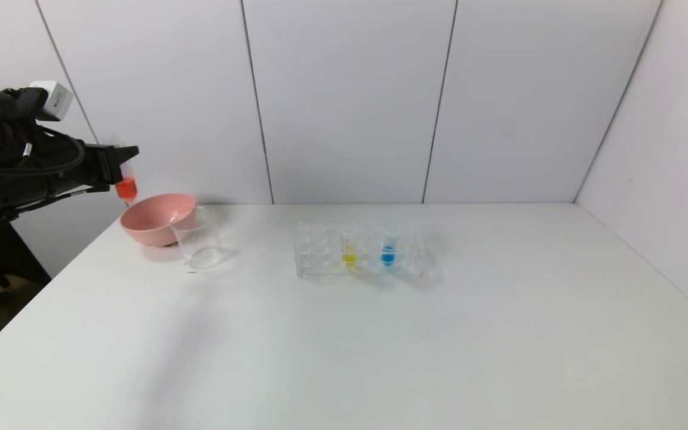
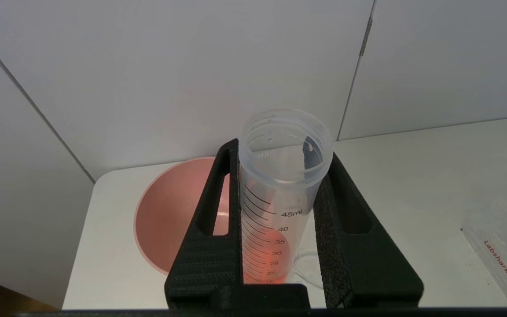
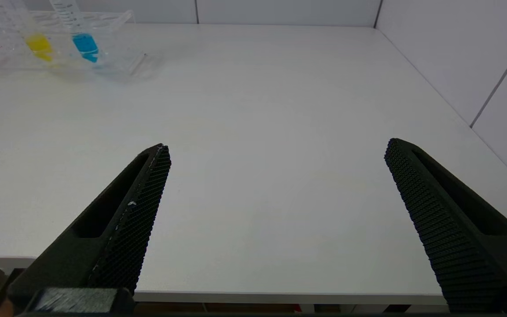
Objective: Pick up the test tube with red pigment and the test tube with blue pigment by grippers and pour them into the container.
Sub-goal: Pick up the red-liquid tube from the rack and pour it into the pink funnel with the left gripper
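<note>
My left gripper (image 1: 124,164) is shut on the test tube with red pigment (image 1: 125,186), upright, high above the far left table corner, over the pink bowl's edge. In the left wrist view the tube (image 2: 280,193) sits between both fingers (image 2: 211,220), with red liquid low inside. The container (image 1: 199,237), a clear beaker, stands right of the bowl; only a sliver of it (image 2: 308,268) shows below the tube. The test tube with blue pigment (image 1: 387,252) stands in the clear rack (image 1: 320,257) and also shows in the right wrist view (image 3: 84,44). My right gripper (image 3: 275,149) is open and empty by the table's near edge.
A pink bowl (image 1: 156,218) stands at the far left corner, touching the beaker. A tube with yellow liquid (image 1: 349,255) stands in the rack left of the blue one. Walls close the table at the back and right.
</note>
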{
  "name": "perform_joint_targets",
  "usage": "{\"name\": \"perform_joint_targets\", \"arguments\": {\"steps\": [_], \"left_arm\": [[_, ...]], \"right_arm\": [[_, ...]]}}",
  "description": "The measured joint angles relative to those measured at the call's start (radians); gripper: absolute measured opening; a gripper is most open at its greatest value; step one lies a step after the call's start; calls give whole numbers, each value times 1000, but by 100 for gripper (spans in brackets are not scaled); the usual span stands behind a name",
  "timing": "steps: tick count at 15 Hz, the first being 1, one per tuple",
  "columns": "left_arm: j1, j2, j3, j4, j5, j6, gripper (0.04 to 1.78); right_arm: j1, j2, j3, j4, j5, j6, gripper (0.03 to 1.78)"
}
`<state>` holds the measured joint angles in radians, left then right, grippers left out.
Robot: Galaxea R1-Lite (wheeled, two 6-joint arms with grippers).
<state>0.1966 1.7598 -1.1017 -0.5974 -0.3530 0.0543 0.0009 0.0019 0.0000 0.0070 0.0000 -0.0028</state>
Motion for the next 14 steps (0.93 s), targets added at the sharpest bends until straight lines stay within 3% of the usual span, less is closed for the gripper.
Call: {"name": "perform_joint_targets", "arguments": {"steps": [9, 14], "left_arm": [[13, 4, 21, 3, -17, 60, 48], [20, 10, 28, 8, -84, 82, 48]], "right_arm": [[0, 0, 0, 0, 0, 0, 177], [0, 0, 0, 0, 0, 0, 177]]}}
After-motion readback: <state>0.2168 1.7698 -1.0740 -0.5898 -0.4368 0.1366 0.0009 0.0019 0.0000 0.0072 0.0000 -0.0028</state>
